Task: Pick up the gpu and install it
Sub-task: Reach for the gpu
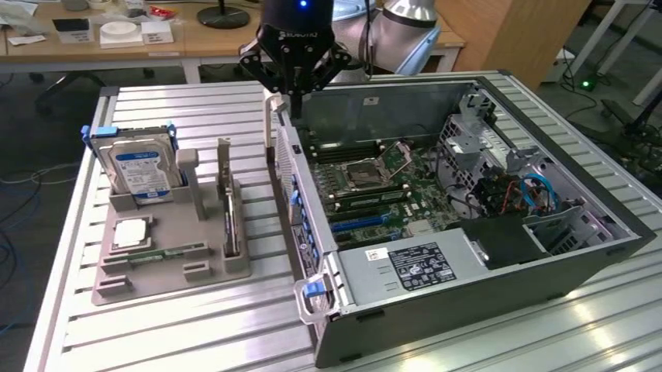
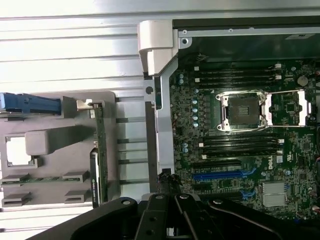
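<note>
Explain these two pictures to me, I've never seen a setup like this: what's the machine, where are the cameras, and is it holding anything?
It is a robot arm ending in a claw. One picture comes from a camera standing off the arm; the other from a camera on its wrist, looking down. On the slatted table sit an open computer case and, beside it, a grey tray of parts: a hard drive and the gpu, a thin card standing on edge. The claw is shut, holds nothing, and hangs over the case's edge nearest the tray.

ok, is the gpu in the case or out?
Out. The gpu stands on edge in the grey holder, outside the computer case; the blue card slot is bare.
</note>
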You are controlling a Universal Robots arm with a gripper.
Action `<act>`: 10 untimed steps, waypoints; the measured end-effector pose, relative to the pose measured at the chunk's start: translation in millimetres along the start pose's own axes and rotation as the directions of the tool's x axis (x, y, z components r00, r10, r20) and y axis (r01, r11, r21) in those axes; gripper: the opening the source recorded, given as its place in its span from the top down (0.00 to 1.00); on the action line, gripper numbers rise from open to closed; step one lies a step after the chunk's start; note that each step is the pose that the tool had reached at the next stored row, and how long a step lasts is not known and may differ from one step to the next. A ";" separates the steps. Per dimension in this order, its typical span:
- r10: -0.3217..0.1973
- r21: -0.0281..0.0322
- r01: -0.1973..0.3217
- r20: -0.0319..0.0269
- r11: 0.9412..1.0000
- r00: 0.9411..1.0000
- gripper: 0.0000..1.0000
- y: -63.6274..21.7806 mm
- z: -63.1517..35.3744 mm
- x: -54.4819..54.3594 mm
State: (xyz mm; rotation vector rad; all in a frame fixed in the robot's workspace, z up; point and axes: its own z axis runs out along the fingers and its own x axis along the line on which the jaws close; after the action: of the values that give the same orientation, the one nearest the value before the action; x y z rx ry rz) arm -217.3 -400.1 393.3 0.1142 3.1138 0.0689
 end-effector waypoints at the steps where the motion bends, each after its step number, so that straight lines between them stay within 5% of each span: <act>1: 0.000 0.000 0.000 0.000 1.000 1.000 0.89 -0.2 -0.1 1.8; 10: 0.000 0.000 0.000 0.000 1.000 1.000 0.89 -1.7 -0.5 19.5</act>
State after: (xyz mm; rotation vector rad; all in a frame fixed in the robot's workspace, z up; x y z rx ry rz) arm -236.8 -400.4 393.3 0.1141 3.1138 0.0689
